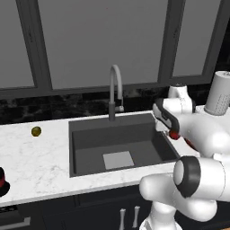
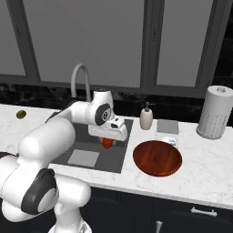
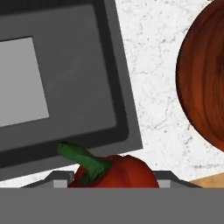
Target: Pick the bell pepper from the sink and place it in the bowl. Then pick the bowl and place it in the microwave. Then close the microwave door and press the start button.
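My gripper point(image 2: 108, 138) is shut on the red bell pepper point(image 2: 107, 143), which hangs above the right end of the dark grey sink point(image 2: 116, 159). From the left base view, the gripper point(image 1: 172, 131) and bell pepper point(image 1: 173, 134) sit over the sink's point(image 1: 90, 143) right rim. In the hand view the bell pepper point(image 3: 118, 171), green stem up-left, sits in the gripper point(image 3: 113, 179), over the sink's rim. The reddish-brown bowl point(image 2: 157, 158) stands empty on the counter right of the sink, at the hand view's right edge point(image 3: 205, 83). The microwave is out of view.
A curved faucet point(image 1: 116, 85) rises behind the sink. An olive-green ball point(image 1: 36, 131) lies on the counter to the left. Behind the bowl are a soap dispenser point(image 2: 146, 117), a small grey box point(image 2: 167, 127) and a paper towel roll point(image 2: 215, 112).
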Controlling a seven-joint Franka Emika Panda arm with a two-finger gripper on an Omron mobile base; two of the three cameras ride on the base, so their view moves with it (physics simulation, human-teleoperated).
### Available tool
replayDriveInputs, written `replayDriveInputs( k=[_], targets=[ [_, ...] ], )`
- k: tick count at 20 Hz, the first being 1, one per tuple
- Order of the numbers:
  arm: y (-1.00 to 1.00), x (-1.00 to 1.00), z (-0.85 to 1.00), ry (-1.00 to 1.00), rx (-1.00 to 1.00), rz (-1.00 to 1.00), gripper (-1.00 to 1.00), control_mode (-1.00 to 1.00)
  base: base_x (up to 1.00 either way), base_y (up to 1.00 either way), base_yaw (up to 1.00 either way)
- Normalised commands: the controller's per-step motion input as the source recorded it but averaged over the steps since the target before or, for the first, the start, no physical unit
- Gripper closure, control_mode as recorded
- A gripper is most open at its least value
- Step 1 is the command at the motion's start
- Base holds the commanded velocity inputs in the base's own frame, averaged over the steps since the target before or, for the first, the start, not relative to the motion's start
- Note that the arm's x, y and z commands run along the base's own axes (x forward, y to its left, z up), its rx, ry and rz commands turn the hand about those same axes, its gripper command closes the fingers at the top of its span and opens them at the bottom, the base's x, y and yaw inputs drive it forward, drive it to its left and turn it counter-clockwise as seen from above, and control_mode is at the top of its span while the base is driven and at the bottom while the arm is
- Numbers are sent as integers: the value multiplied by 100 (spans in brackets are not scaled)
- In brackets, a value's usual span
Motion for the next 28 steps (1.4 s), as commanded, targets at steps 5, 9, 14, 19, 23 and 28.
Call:
replayDriveInputs(
  k=[5,9,14,19,23,28],
  targets=[
    [-79,-10,49,0,-1,-13,100,-100,0,0,0],
    [-87,0,5,0,0,-8,100,-100,0,0,0],
    [-77,0,0,0,0,0,100,-100,0,0,0],
    [-45,5,-6,0,4,0,100,-100,0,0,0],
    [-29,27,-31,0,7,0,100,-100,0,0,0],
    [-24,30,-45,0,12,0,100,-100,0,0,0]
  ],
)
